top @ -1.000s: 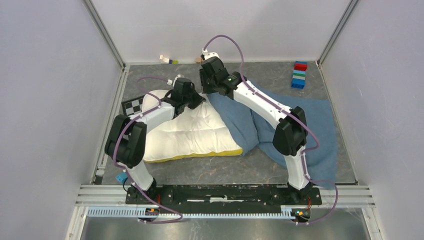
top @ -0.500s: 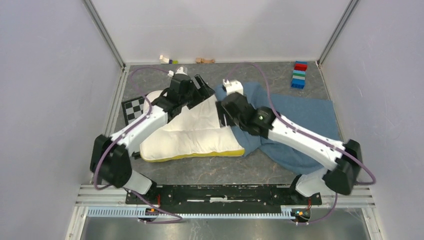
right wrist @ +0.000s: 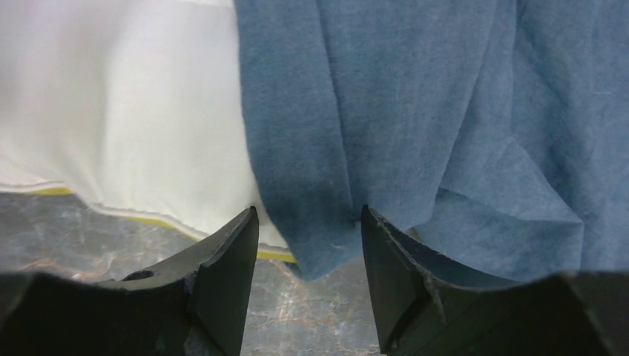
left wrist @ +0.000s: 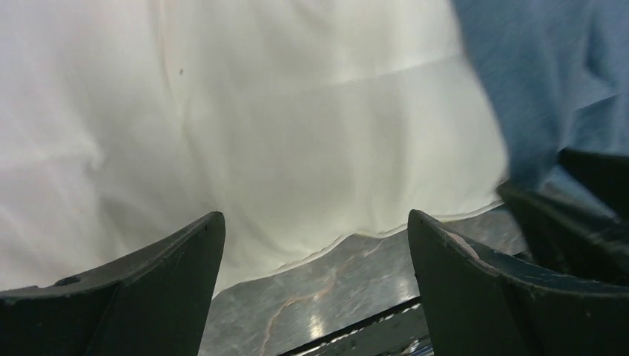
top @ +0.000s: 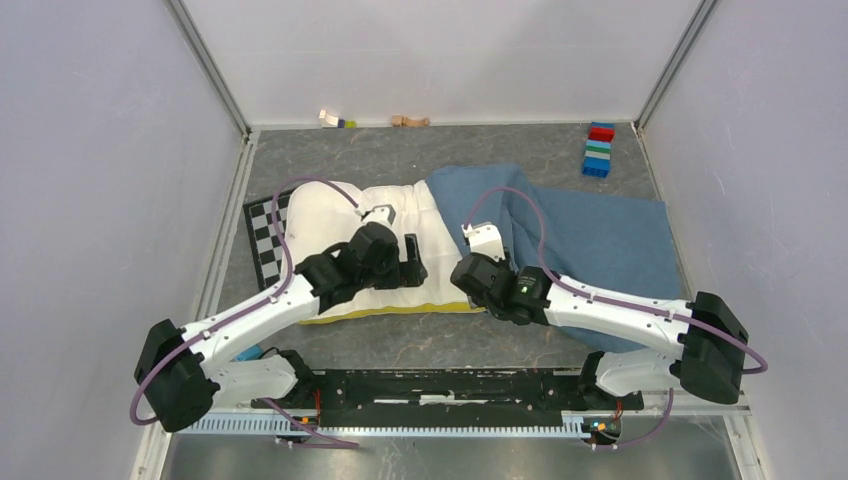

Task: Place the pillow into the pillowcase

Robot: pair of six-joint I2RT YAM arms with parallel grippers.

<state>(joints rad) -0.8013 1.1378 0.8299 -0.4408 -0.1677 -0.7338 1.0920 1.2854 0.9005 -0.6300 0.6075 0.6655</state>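
First, top view: the pillow (top: 325, 220) lies left of frame centre on the table (top: 400, 160), yellow band along its lower edge. The pillowcase (top: 600, 225) spreads over centre right, its left edge lapping the pillow's right end; I cannot tell whether that end is inside the opening or merely under the cloth. The left gripper (top: 413, 268) hovers over the pillow's lower right part, and the right gripper (top: 462, 275) sits just beside it, where the two fabrics meet. Next, left wrist view: the fingers (left wrist: 148, 297) stand wide apart and hold nothing; white pillow fills the upper frame, blue cloth the upper right corner, and bare table shows at the bottom. Then, right wrist view: the jaws stand partly apart, with a fold of the pillowcase's edge in the gap and the pillow's yellow-edged corner at left; I cannot tell whether either pad touches the cloth. I judge the pillow light, plump and compressible, so I would pinch it at a corner or along the banded seam. The pillowcase looks thin, limp and prone to bunching; I would take a single layer at the open hem.
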